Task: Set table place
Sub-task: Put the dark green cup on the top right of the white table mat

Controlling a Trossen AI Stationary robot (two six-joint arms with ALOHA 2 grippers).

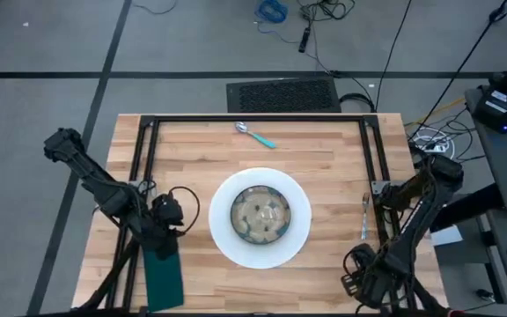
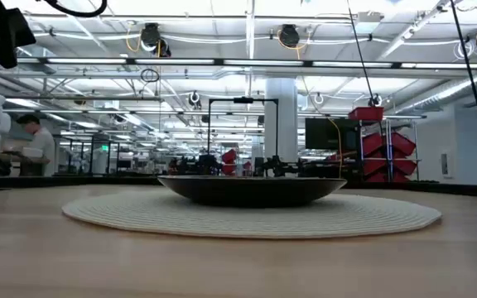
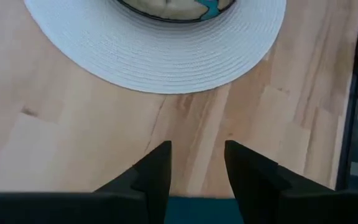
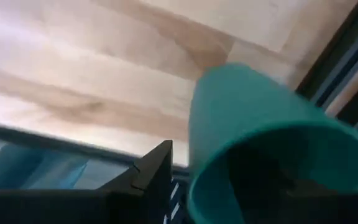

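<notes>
The left gripper [image 1: 167, 231], at the lower left of the high view, is seen open and empty above a dark teal napkin [image 1: 164, 277] lying flat near the front edge of the desk [image 1: 324, 150]. The right gripper [image 4: 197, 180], at the lower right, is wrapped around a teal cup [image 4: 260, 143] held off the front corner. A round white woven placemat [image 1: 302, 216] carrying a dark glazed bowl [image 1: 260, 214] is shown at the centre; a metal fork [image 1: 364, 216] lies to its right, and a teal-handled spoon [image 1: 253, 134] lies at the upper middle. The napkin is judged soft, light and best pinched at an edge; the cup is judged rigid, smooth and slippery.
</notes>
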